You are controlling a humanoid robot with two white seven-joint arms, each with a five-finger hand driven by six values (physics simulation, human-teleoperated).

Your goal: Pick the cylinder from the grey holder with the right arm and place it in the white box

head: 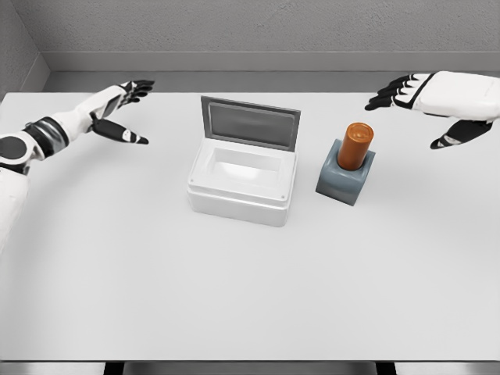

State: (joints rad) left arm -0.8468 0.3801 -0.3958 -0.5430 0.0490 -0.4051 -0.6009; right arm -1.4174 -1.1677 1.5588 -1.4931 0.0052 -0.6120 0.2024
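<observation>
An orange cylinder stands upright in a grey holder right of the table's middle. Left of it sits a white box with its grey lid raised at the back; the inside is bare. My right hand hovers above and to the right of the cylinder, apart from it, fingers spread and thumb hanging down. My left hand is held out at the far left, fingers relaxed, holding nothing.
The white table spreads wide in front of the box and holder. Its back edge is parted from a grey wall by a strip of grey floor.
</observation>
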